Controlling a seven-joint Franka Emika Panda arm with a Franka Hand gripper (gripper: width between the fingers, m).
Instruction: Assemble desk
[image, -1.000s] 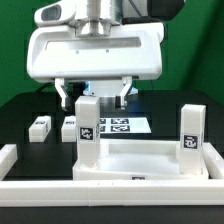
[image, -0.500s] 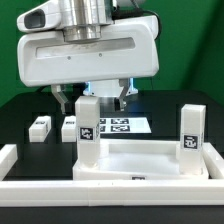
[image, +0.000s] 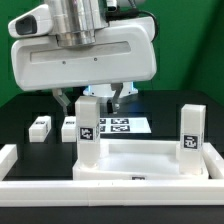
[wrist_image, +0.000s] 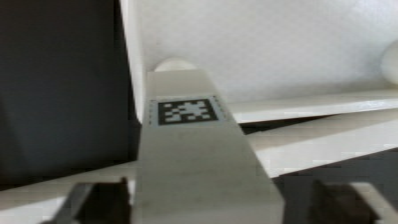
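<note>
On the far left a white rail (image: 9, 155) lies on the black table (image: 30, 105). Next to it two loose legs lie flat and near each other, the first loose leg (image: 39, 127) and the second loose leg (image: 68, 127). Then comes the desk top (image: 140, 158), a wide white tray. The left leg (image: 88, 125) stands straight up at its left end. The big gripper (image: 92, 103) hangs right over this leg. Its fingers (image: 67, 100) are spread wide, one on each side of the leg's top, and they do not touch it. The wrist view shows the same leg (wrist_image: 196, 160) with gaps beside it. Behind the tray lies the marker board (image: 122, 126). The right leg (image: 190, 130) stands straight up at the tray's right end.
</note>
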